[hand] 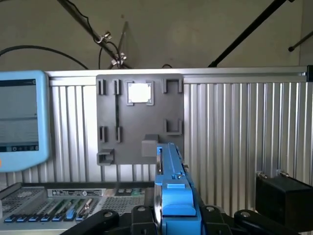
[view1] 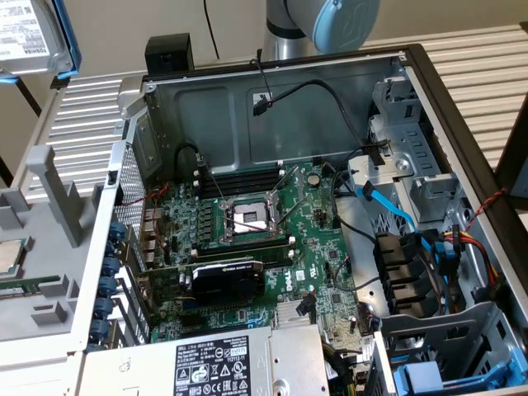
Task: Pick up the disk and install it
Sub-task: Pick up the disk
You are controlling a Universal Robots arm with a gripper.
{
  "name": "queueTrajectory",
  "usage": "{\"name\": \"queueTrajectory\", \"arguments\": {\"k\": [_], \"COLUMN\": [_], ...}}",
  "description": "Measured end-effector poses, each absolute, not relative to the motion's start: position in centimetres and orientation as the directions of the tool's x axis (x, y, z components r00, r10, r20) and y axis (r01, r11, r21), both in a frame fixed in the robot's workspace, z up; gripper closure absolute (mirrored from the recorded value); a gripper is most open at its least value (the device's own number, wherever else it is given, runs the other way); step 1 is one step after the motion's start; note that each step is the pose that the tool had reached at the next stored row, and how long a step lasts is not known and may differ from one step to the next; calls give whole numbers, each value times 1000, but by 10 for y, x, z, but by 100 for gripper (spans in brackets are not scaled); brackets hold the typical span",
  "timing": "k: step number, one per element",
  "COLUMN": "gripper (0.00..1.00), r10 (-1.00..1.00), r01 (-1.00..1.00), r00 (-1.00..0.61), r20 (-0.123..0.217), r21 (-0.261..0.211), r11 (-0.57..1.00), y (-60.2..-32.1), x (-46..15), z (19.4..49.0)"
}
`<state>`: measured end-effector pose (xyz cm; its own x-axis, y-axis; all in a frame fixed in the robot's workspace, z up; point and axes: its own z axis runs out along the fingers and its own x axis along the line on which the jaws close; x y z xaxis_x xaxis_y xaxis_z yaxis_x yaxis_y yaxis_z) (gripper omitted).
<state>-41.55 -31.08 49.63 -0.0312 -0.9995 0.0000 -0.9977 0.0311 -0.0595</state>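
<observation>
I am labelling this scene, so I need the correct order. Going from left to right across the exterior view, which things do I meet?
disk, raised above the table → blue card clips → processor socket → blue cable → red and yellow wires

1 disk (view1: 25, 37), 1 case (view1: 214, 115), 1 chip (hand: 139, 92)

Wall (view1: 124, 25): plain beige, matte, across the top of the exterior view; evenly lit, no hard shadows.
Table top (view1: 483, 62): ribbed silver aluminium slats, upper right and left side of the exterior view.
Black cable (view1: 211, 29): runs down the wall, upper centre.
Black box (view1: 168, 54): at the table's far edge, upper left of centre.
Grey fixture plate (hand: 139, 122): flat on the slats, with raised brackets.
Black stand poles (hand: 247, 32): slanting across the wall.
</observation>
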Motion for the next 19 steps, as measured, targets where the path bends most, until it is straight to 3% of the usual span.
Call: {"name": "queueTrajectory", "arguments": {"k": [5, 19], "gripper": [63, 63], "r10": [-1000, -1000], "r01": [-998, -998], "r00": [-31, -31], "r20": [0, 0], "r21": [-59, -51], "r11": [31, 31], "y": [-321, -350], "x": [-403, -356], "z": [513, 519]}}
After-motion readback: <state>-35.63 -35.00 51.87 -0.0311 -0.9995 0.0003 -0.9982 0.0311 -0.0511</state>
